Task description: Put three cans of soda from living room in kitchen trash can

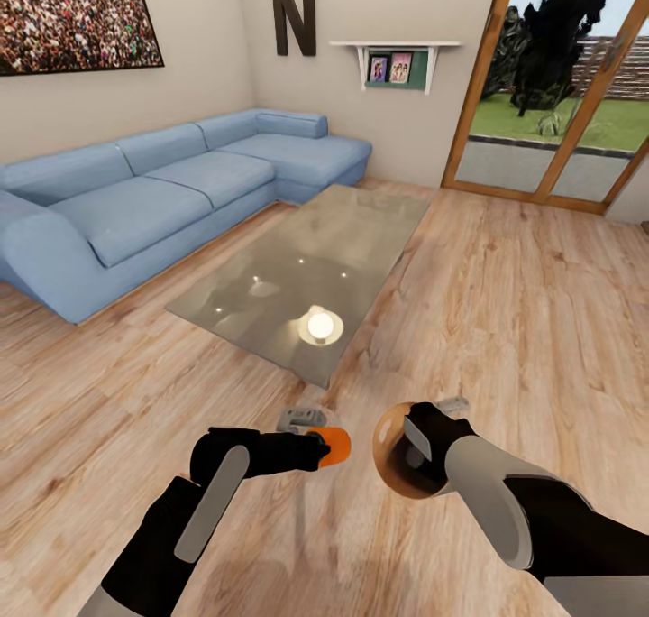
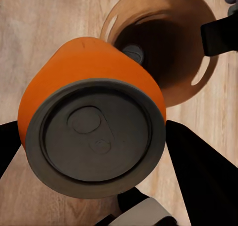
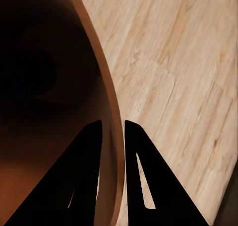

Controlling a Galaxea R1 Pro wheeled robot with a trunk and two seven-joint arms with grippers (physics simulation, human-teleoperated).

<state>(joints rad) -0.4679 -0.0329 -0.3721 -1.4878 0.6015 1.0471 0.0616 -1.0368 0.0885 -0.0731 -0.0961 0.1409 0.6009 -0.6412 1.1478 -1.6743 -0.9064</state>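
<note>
Gripping an orange, grey-topped soda can (image 2: 94, 122), the left gripper (image 1: 315, 447) holds it beside the round copper-brown bin (image 1: 401, 450); the right gripper (image 3: 113, 132) clamps the bin's wall above the wood floor (image 1: 505, 301).

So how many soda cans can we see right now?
2: a can in the left hand, another can, grey top showing, inside the brown bin. A third may be hidden.

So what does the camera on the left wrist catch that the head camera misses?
Left wrist alone: the soda can's grey top with its pull tab, and a second grey can top down inside the brown bin.
Head alone: the blue sofa, glass coffee table and garden doors.
Both: the orange can in the left pincer, the bin, the wood floor.
</note>
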